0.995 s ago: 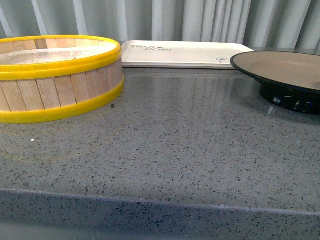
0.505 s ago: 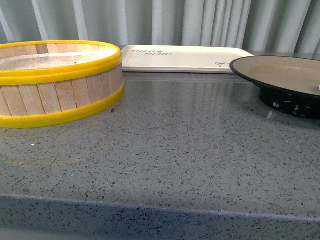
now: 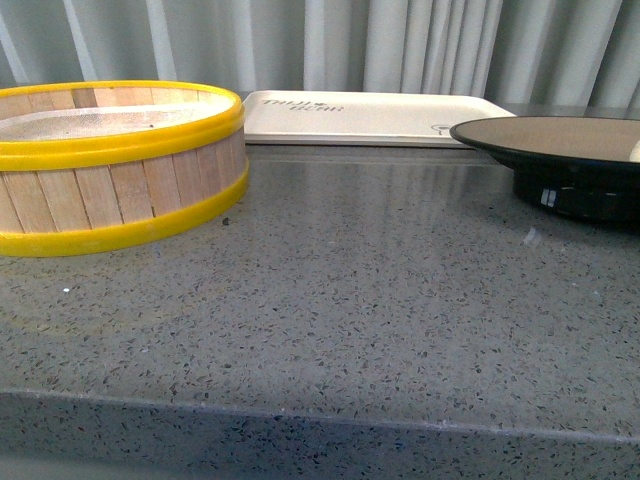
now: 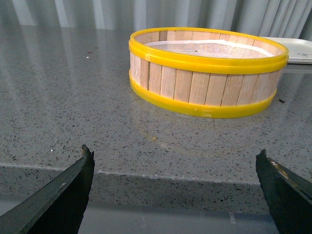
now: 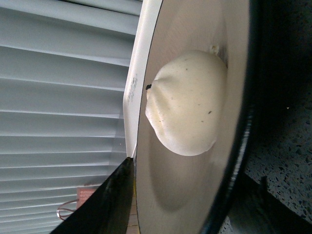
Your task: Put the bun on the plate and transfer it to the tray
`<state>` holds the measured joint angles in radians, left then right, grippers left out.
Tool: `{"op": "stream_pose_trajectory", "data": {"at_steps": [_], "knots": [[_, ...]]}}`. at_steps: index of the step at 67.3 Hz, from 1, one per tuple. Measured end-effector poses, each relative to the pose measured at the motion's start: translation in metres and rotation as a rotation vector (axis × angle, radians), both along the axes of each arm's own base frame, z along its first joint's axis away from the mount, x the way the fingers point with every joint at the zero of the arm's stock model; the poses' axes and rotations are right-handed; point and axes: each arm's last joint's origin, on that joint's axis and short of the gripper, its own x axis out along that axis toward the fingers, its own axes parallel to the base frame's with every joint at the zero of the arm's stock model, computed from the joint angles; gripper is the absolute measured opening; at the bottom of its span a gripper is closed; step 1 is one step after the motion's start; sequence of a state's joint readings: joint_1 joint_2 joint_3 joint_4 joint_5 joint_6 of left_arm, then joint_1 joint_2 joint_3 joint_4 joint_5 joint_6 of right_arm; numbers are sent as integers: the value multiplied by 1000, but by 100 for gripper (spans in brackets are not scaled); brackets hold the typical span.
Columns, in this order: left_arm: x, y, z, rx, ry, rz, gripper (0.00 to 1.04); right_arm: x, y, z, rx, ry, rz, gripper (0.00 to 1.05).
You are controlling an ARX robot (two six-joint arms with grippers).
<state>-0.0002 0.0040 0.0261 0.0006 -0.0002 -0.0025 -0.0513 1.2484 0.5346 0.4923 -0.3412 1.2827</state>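
The bun (image 5: 187, 102), cream-white with a pinched top, lies on the tan inside of the plate (image 5: 168, 190). My right gripper (image 5: 195, 171) is shut on the plate's black rim, one finger (image 5: 105, 204) over the inside and the other under it. In the front view the plate (image 3: 560, 140) shows nearly edge-on at the right, on its black foot, in front of the tray (image 3: 370, 117) along the back. The tray (image 5: 141, 58) shows as a white strip beyond the plate. My left gripper (image 4: 174, 152) hangs open over the counter's front edge, holding nothing.
A yellow-rimmed wooden steamer basket (image 3: 110, 160) stands on the left of the grey speckled counter (image 3: 350, 290); in the left wrist view the basket (image 4: 204, 73) lies ahead of the open fingers. Grey vertical blinds close off the back.
The plate has risen a little and shifted slightly left, and now shows more edge-on. The basket and tray have not moved on the counter.
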Motion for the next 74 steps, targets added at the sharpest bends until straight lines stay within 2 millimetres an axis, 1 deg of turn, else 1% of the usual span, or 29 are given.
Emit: {"op": "stream_pose_trajectory", "data": {"at_steps": [11, 15, 19, 22, 44, 51, 59, 74], "knots": [[0, 0, 0, 0, 0, 0, 98, -2, -2, 1, -2, 6, -1, 26], [0, 0, 0, 0, 0, 0, 98, -3, -4, 2, -2, 7, -12, 14], [0, 0, 0, 0, 0, 0, 98, -3, -6, 2, -12, 7, -14, 6], [0, 0, 0, 0, 0, 0, 98, -3, -6, 2, -10, 8, -7, 3], [0, 0, 0, 0, 0, 0, 98, -4, -7, 4, -20, -4, -12, 3], [0, 0, 0, 0, 0, 0, 98, 0, -10, 6, -11, -9, -18, 3], [0, 0, 0, 0, 0, 0, 98, 13, -13, 15, 3, -29, -30, 3], [0, 0, 0, 0, 0, 0, 98, 55, -15, 49, 34, -90, -38, 3]]}}
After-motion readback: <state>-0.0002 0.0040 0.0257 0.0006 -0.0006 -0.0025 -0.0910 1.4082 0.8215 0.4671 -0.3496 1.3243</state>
